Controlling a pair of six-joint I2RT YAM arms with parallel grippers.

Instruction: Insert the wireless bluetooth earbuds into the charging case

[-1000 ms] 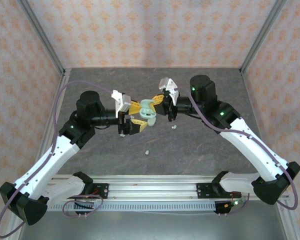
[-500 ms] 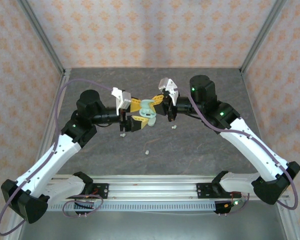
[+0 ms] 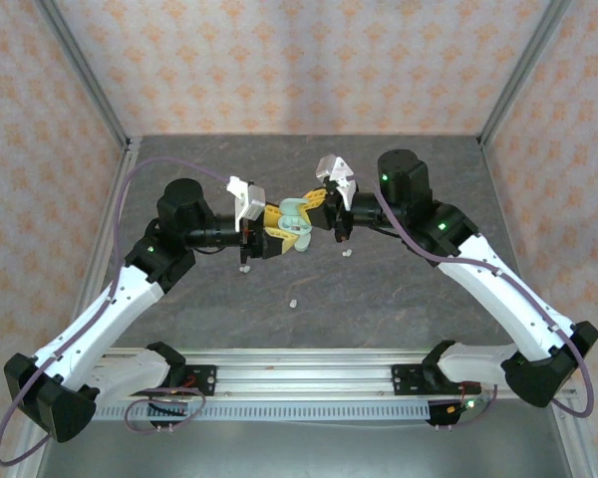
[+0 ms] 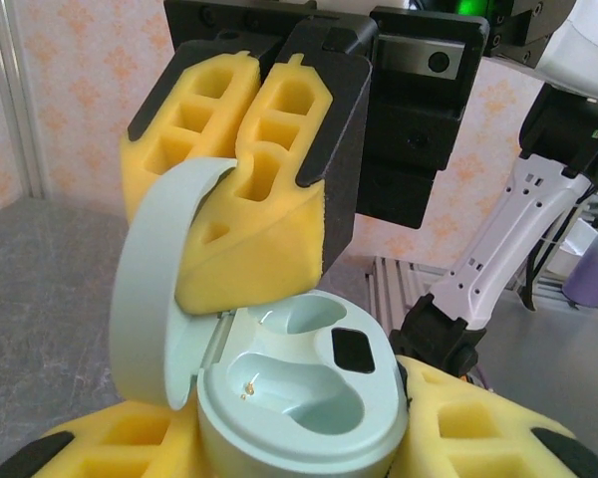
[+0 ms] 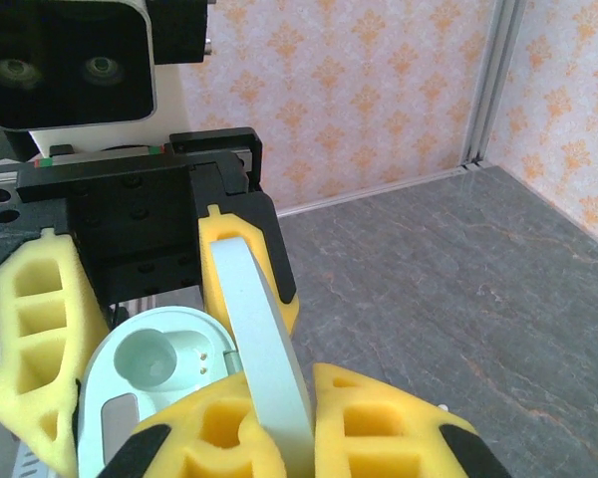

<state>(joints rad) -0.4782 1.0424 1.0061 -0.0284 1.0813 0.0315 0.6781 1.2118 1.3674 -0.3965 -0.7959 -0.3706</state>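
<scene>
Left gripper (image 4: 291, 440) closing on charging case (image 4: 309, 398) base, right gripper (image 5: 284, 418) tight on lid (image 4: 154, 289); wells empty.

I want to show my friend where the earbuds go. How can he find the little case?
Find the middle of the grey table, where both robot arms meet. Between their yellow foam fingers is the charging case, a pale mint oval with its lid flipped open. It's much bigger than the tiny pale earbuds lying loose on the table.
</scene>
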